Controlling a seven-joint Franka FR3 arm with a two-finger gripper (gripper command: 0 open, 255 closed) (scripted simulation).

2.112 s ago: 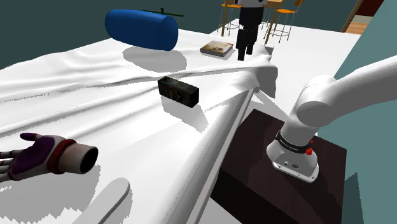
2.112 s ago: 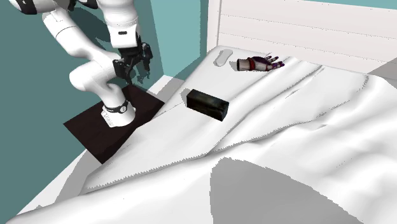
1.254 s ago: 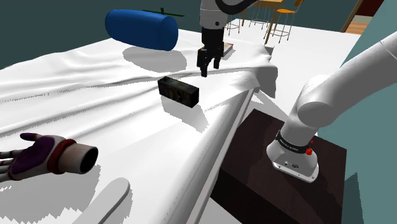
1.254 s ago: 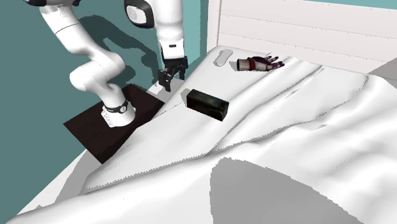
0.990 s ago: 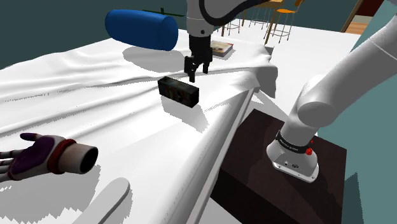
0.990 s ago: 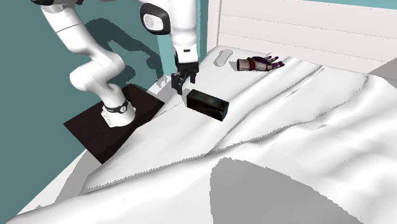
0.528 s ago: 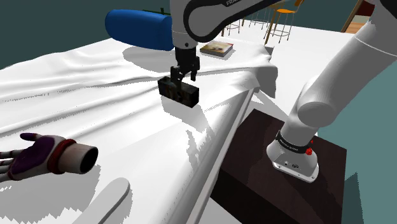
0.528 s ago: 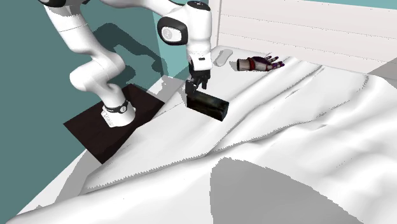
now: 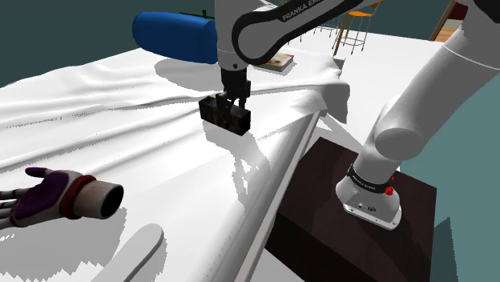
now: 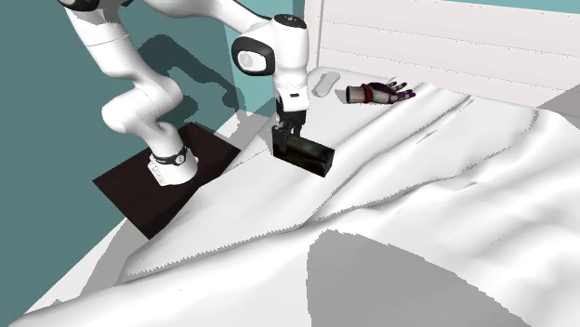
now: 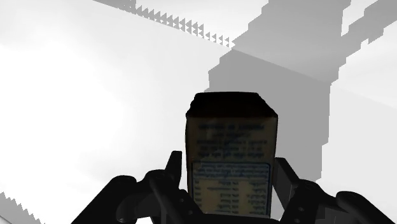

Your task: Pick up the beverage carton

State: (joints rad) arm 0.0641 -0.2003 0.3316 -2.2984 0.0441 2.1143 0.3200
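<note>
Carton [image 11: 232, 149]: laid flat on the bed [image 9: 120, 120], near the edge beside the stand [image 9: 352, 232].
Pincer [image 9: 227, 106]: placed low over one end of the carton; released, fingers spread either side of it, no clasp seen.
Done: reach and line-up judged complete.
Left: fingers to be closed on the carton, then carton raised off the bed; nothing lifted yet.

The beverage carton [image 11: 232, 153] is black with a cream, text-printed panel. Upper left, the bolster [image 9: 175, 35] is blue, the bedsheet [image 9: 104, 104] white.
</note>
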